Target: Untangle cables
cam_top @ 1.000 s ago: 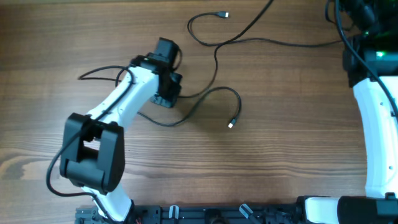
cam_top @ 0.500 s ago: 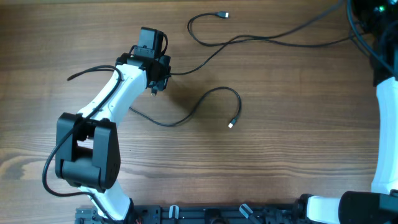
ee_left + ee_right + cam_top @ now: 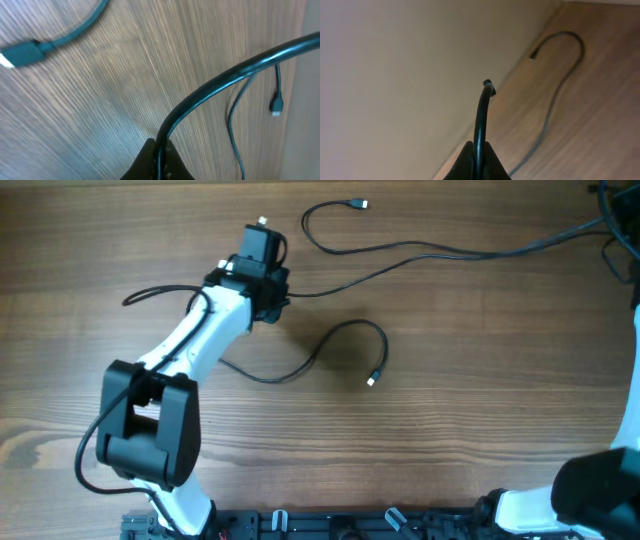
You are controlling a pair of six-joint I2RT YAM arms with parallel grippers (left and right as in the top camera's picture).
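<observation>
Nearest, the left arm (image 3: 150,420) rose from the near-left edge of the wooden table (image 3: 480,440) and reached toward the far centre-left. The right arm (image 3: 605,495) stood at the near-right corner, running up the right edge.

Right of the left forearm, the near cable (image 3: 340,330) lay slack on the table in an open curve. Its plug (image 3: 371,380) rested apart from everything else, and its other end passed under the arm.

Beyond that, the left gripper (image 3: 160,152) was clamped, fingers pinched together, on the held cable (image 3: 245,67). In the overhead view this cable left the gripper and ran rightward across the table to the far-right corner.

Farther still, the far cable (image 3: 345,252) made a small loop on the table, its plug (image 3: 360,203) lying near the far edge. Its length joined the line of the held cable toward the right; whether the two crossed or merely lay side by side could not be determined.

The right gripper (image 3: 477,155) was partly in the overhead view, at its far-right corner. Its wrist camera showed it raised off the table, fingers closed tight on a black cord (image 3: 480,115), the cord's free end standing above the fingers. Which cable this was could not be confirmed.
</observation>
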